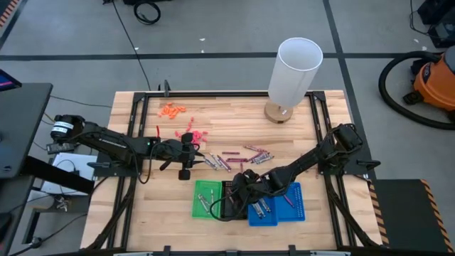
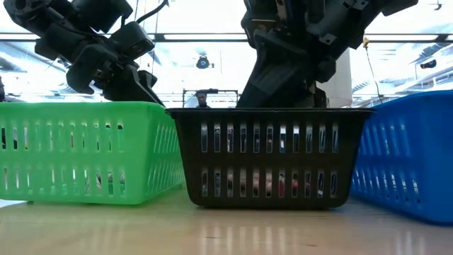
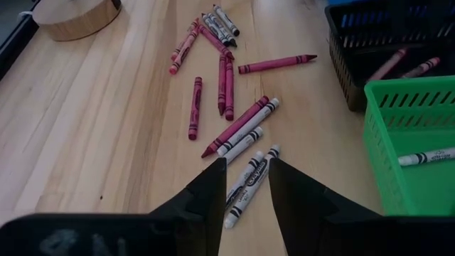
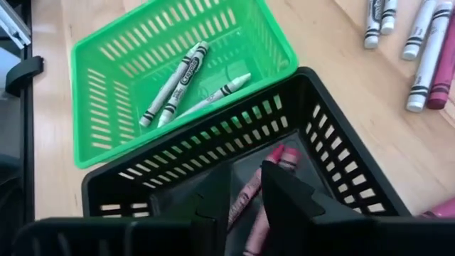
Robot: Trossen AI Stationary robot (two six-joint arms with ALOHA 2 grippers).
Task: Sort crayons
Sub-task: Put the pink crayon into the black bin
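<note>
Loose crayons (image 1: 234,158), grey, maroon and pinkish-red, lie scattered on the wooden table. My left gripper (image 1: 197,158) is open, low at their left end. Two grey crayons (image 3: 249,181) lie on the table in line with the gap between its fingers (image 3: 245,178), apart from them. My right gripper (image 4: 245,178) hangs open over the black tray (image 4: 213,142), where pinkish-red crayons (image 4: 281,160) lie on the floor below the gap. The green tray (image 4: 106,107) beside it holds three grey crayons (image 4: 174,82). Two blue trays stand to the right.
A tall white cylinder on a round wooden base (image 1: 291,75) stands at the far right of the table. Bright orange bits (image 1: 172,110) and coral-pink bits (image 1: 193,135) lie at the far left. The four trays sit side by side near the front edge.
</note>
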